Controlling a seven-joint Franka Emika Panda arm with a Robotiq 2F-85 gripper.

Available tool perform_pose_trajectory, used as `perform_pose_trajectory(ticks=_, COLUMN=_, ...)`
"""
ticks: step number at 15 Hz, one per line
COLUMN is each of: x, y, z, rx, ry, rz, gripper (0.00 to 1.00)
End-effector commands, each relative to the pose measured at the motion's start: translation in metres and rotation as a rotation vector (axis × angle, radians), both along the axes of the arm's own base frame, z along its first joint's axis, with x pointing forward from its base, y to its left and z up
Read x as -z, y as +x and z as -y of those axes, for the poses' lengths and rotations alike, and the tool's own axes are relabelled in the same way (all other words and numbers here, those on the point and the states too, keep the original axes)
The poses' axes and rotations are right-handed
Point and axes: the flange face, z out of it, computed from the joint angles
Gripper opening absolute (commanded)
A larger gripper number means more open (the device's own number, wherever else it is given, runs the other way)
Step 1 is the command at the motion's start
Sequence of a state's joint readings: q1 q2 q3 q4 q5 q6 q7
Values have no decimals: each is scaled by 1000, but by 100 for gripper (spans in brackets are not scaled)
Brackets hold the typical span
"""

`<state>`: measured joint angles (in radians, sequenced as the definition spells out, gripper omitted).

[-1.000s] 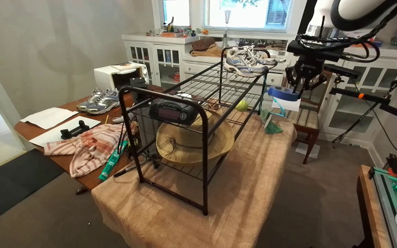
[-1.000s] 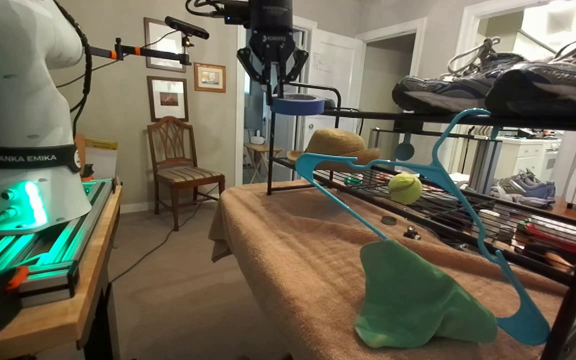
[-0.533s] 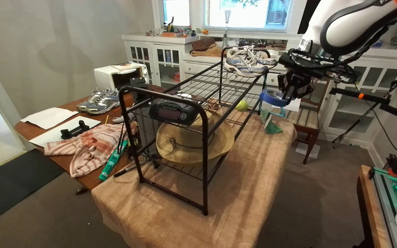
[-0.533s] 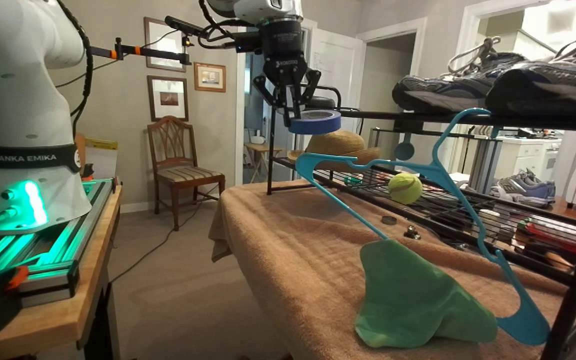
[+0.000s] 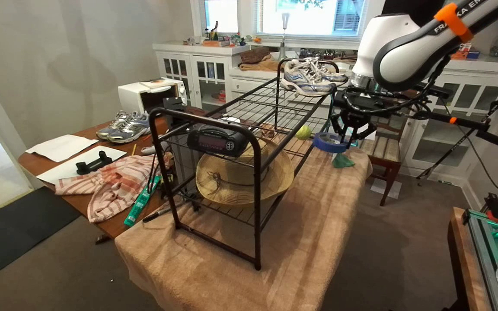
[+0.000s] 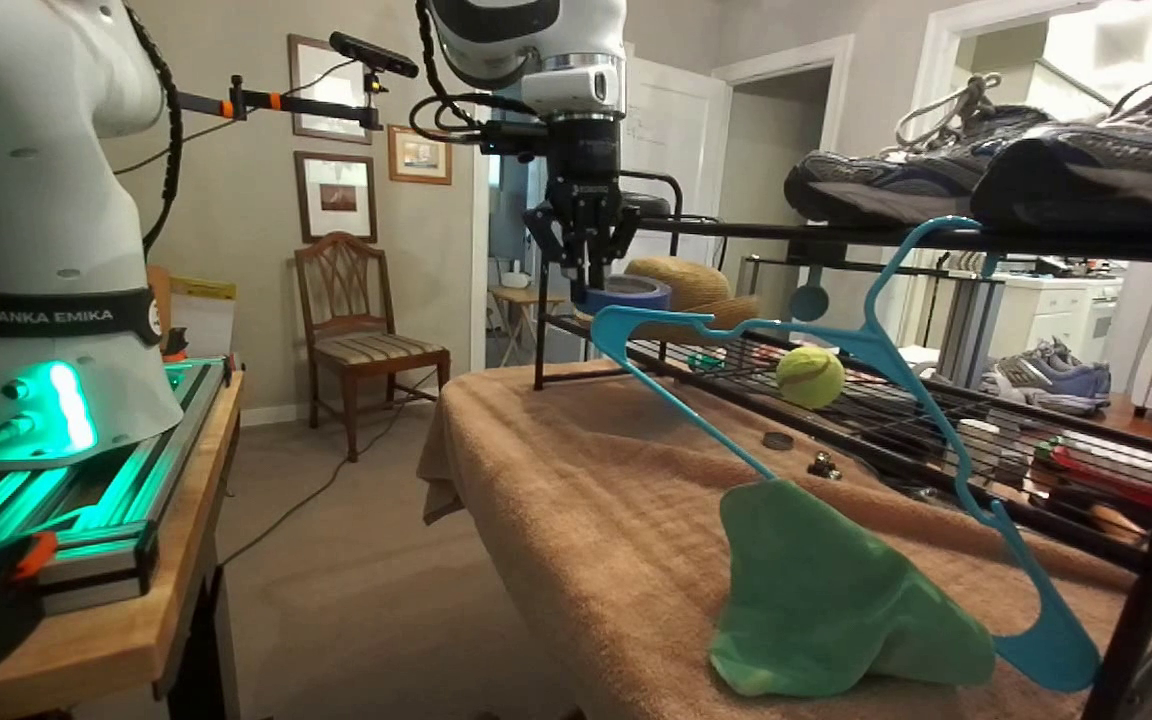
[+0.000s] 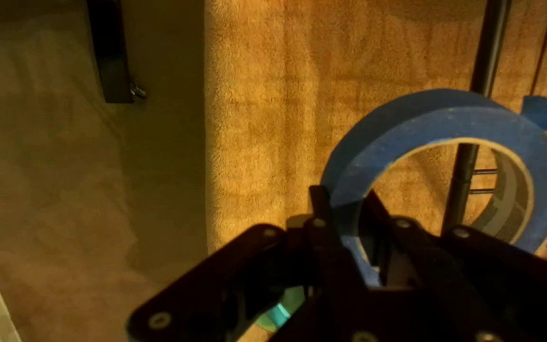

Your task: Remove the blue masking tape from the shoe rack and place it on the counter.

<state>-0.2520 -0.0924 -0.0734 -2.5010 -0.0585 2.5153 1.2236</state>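
Observation:
The blue masking tape (image 5: 327, 148) is a blue ring lying roughly flat in the air. My gripper (image 5: 351, 144) is shut on one side of its ring, with one finger inside the open centre and one outside, as the wrist view shows (image 7: 344, 197). The tape (image 6: 636, 299) hangs above the counter (image 6: 556, 450), a flat top covered by a tan towel, beside the long side of the black shoe rack (image 5: 256, 207). In the wrist view the tape (image 7: 444, 118) overlaps a rack rail (image 7: 489, 52) below it. A loose tape end sticks out on its far side.
A blue hanger (image 6: 701, 415) with a green cloth (image 6: 836, 600) hangs at the rack close to the tape. Sneakers (image 5: 309, 77) and a black clock radio (image 5: 216, 140) sit on the rack. A straw hat (image 5: 244, 172) and tennis ball (image 6: 810, 377) are lower. A chair (image 5: 383, 147) stands behind.
My gripper has come down with the tape from about the rack's top level to below it. In an exterior view it has also moved left, nearer the rack. The grip has stayed.

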Motion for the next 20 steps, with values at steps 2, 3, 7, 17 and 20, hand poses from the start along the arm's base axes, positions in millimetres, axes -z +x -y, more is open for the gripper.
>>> perform_pose_trajectory(ticks=2, x=30, y=0, z=14, rx=-84, ry=-31, rz=-52, gripper=5)
perform_pose_trajectory(ticks=3, x=37, y=0, z=16, rx=-93, ry=-40, rz=-62, gripper=5)
perform_pose_trajectory(ticks=7, x=67, y=6, z=19, rx=-158, ry=-81, rz=-70, gripper=5)
perform_pose_trajectory(ticks=17, x=125, y=31, z=-1, rx=-385, ry=-121, rz=-45, gripper=5)
perform_pose_trajectory(ticks=20, x=137, y=31, z=-1, rx=-419, ry=-123, rz=-40, gripper=5)
